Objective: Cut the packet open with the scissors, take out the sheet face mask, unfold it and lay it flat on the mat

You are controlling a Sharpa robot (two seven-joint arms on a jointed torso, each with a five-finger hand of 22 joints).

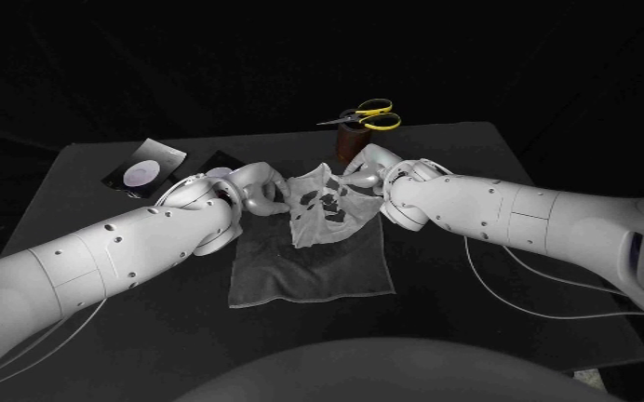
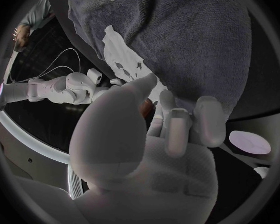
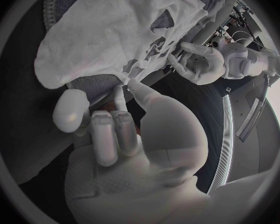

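Note:
The white sheet face mask (image 1: 322, 205), partly unfolded with its eye and mouth holes showing, is between my two hands over the far half of the grey mat (image 1: 312, 272). My left hand (image 1: 249, 194) is at the mask's left edge; the thumb (image 2: 137, 92) meets the mask (image 2: 122, 59) there. Pinching the right upper edge is my right hand (image 1: 370, 177), thumb and finger at the mask (image 3: 115, 30). The mask's lower part drapes onto the mat. The opened dark packet (image 1: 145, 171) lies at the far left. The yellow-handled scissors (image 1: 368, 115) stand in a brown holder.
The brown holder (image 1: 346, 144) stands just behind the mask, close to my right hand. The packet and a second dark piece (image 1: 215, 162) lie behind my left forearm. Bare black table (image 1: 510, 328) spreads to the front right of the mat.

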